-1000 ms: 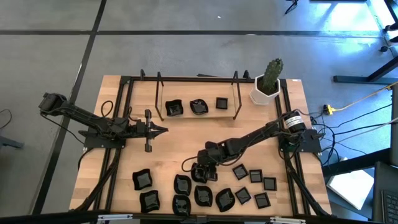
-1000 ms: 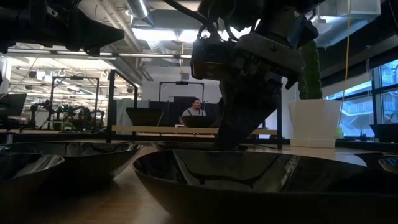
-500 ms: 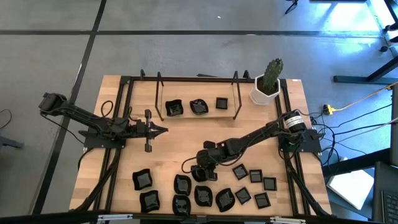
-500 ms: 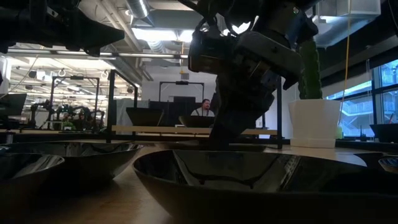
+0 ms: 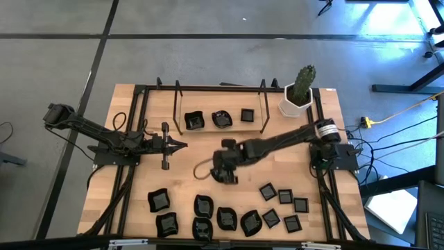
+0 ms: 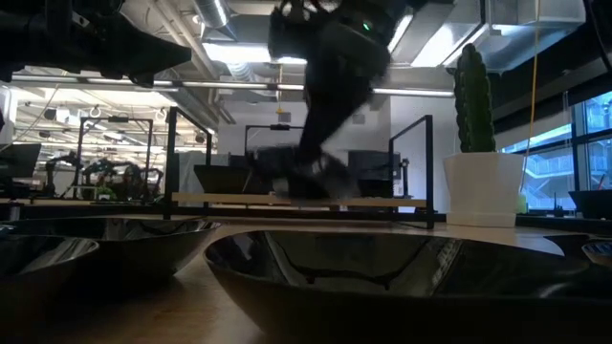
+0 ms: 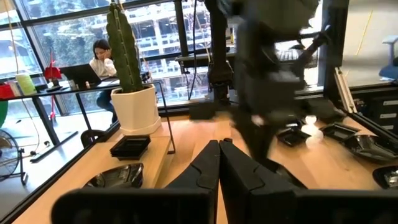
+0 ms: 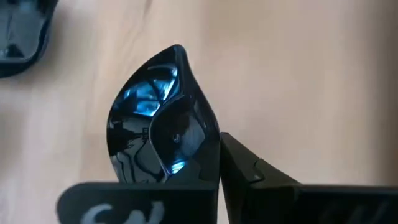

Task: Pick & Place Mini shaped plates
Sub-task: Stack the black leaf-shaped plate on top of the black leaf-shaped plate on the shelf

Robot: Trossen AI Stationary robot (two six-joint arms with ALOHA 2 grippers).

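My right gripper (image 5: 215, 169) hangs over the middle of the table, shut on a glossy black leaf-shaped mini plate (image 8: 158, 121). Several more mini plates (image 5: 229, 217) lie flat along the near edge. Three others (image 5: 221, 119) rest on the black rack (image 5: 177, 104) at the far side. At the left, my left gripper (image 5: 182, 144) is shut on nothing and points level toward the table's middle; its shut fingers (image 7: 219, 155) show in the left wrist view. My right gripper pinches the leaf plate's rim (image 8: 211, 146) at one long side, near its rounded end. One finger (image 8: 249, 174) shows outside the rim; the other shows on the inner side. The fingers slant down from the table's right. The plate is lifted clear of the wood.
A white pot with a green cactus (image 5: 298, 94) stands at the far right corner. Black frame rails (image 5: 132, 139) run along the table's left and right sides. Bare wood lies between the rack and the near row of plates.
My right gripper has taken the leaf plate off the table among the near row. It has risen and moved toward the far edge, tipping more level. The plate has gone with it and is lifted clear.
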